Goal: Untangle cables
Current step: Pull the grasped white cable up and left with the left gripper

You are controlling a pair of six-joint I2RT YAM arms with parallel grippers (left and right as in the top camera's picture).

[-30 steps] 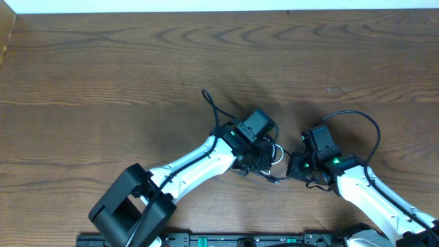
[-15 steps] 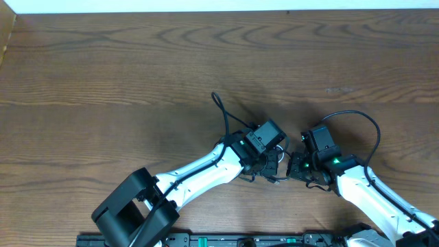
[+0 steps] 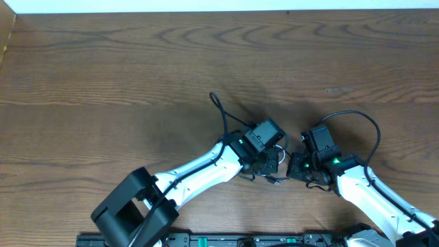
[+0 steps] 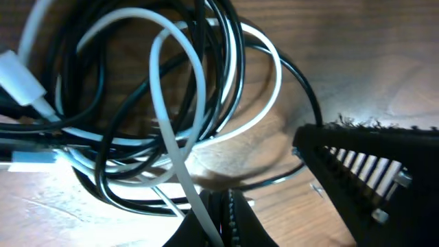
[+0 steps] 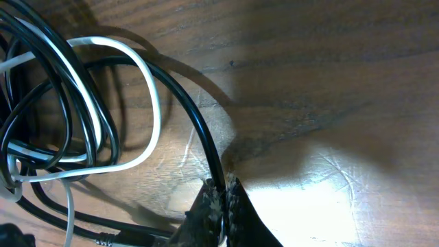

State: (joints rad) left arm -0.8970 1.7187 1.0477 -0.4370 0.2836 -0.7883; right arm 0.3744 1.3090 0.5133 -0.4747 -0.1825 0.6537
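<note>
The bench (image 3: 103,68) is dark brown wood with a wavy grain that runs across the frame. In the overhead view its surface shows small scuffs and a faint pale mark at the upper right. A thin white strip (image 3: 206,5) borders the bench along the top of the frame, and a lighter wooden edge (image 3: 5,34) cuts the upper left corner. A black rail (image 3: 240,240) with green fittings lies along the bottom edge.

Both arms reach in from the bottom of the frame and meet just below and right of centre, where the tangle lies on the bench between them.

In the left wrist view the coils fill the upper left of the frame, white and black loops laid over each other. A white plug end sits at the far left. The left hand (image 4: 223,199) is clenched on a strand of the white cable (image 5: 110,42) at the bottom centre.

In the right wrist view the right hand (image 5: 221,189) is clenched on the black cable (image 5: 204,137), which arcs up from the fingers to the coil at the left. The bench around this grip is brightly lit and shows fine scratches.

A thicker arm wire (image 3: 374,130) loops above the right arm.
</note>
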